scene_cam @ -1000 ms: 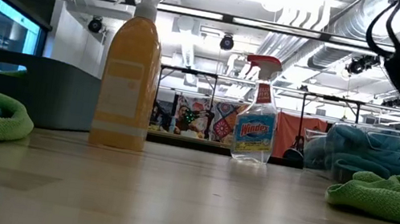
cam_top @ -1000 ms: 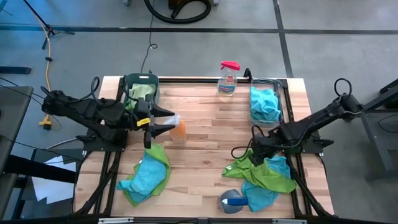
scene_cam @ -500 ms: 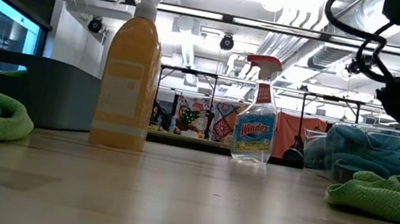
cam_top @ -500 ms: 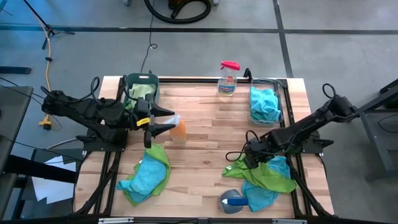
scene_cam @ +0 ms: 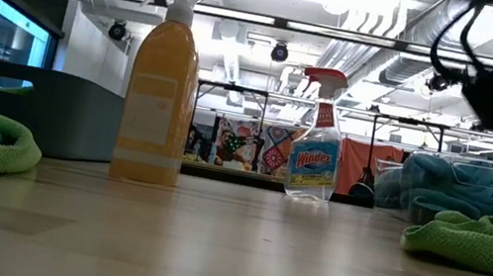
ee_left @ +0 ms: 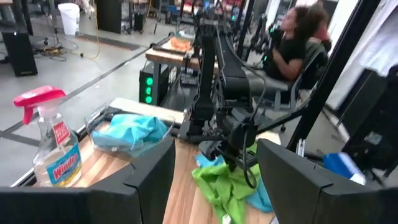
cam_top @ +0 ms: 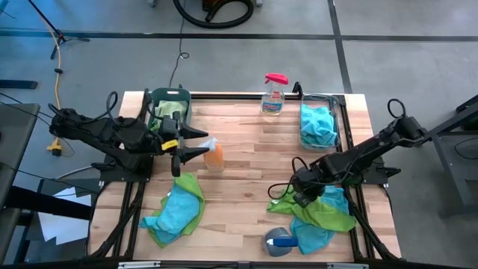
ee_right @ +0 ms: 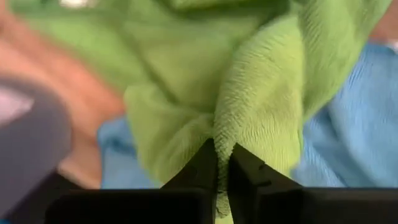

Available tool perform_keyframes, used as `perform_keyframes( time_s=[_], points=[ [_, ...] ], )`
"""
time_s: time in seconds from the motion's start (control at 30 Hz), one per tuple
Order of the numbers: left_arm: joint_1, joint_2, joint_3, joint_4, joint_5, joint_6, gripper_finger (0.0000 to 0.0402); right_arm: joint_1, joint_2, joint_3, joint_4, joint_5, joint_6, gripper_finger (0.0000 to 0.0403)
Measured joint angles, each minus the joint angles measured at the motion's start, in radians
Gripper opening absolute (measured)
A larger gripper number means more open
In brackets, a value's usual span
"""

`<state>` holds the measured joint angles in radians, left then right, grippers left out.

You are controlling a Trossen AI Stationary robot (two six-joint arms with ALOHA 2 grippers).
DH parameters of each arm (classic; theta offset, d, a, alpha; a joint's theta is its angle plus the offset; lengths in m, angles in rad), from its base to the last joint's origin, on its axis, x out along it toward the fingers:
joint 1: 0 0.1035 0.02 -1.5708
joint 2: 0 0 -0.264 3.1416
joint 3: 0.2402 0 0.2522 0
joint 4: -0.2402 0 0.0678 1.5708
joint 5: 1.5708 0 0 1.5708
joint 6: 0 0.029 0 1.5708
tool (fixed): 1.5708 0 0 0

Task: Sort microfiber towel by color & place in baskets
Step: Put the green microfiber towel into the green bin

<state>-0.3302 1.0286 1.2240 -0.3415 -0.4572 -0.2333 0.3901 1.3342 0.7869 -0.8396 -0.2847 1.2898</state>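
I am partway through the sort. The green basket (cam_top: 169,104) at the far left of the bench (cam_top: 246,157) already has a green towel in it, and the clear basket (cam_top: 320,123) at the far right has blue towels in it. Two heaps are still loose on the near half of the bench: a left pile (cam_top: 176,210) of blue and green, and a right pile (cam_top: 321,213) of green over blue.

My right gripper (cam_top: 299,196) is down on the right pile, its fingers pinched closed on a fold of a green towel (ee_right: 261,106). My left gripper (cam_top: 196,145) hovers partly open and empty beside the orange spray bottle (cam_top: 215,155).

By count: two baskets, two loose piles, and three upright spray bottles, the orange one, a clear one with a red trigger (cam_top: 273,94) and a grey one with a blue trigger. I cannot count the individual towels in each pile.
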Motion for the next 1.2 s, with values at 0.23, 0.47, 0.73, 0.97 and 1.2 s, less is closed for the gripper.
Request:
perform_keyframes(
  time_s=[0.23, 0.47, 0.73, 0.97, 1.2],
  points=[
    [0.000, -0.058, 0.001, 0.004, 0.000, 0.015, 0.0216, 0.008, -0.007, 0.301, -0.379, -0.051, -0.232, 0.0006],
    [0.000, -0.081, 0.001, 0.011, 0.000, 0.205, 0.0216, -0.033, -0.036, 0.645, -0.510, 0.211, -0.404, 0.0003],
    [0.001, -0.020, 0.001, 0.105, -0.003, 0.355, 0.0216, -0.096, -0.026, 0.778, -0.299, 0.359, -0.641, 0.0001],
    [0.005, 0.103, 0.001, 0.131, 0.016, 0.400, 0.0216, -0.127, -0.025, 0.779, 0.077, 0.339, -0.926, 0.0001],
    [0.064, 0.224, 0.001, 0.308, 0.296, 0.278, 0.0216, -0.168, -0.025, 0.779, 0.221, 0.291, -1.049, 0.0000]
  ],
)
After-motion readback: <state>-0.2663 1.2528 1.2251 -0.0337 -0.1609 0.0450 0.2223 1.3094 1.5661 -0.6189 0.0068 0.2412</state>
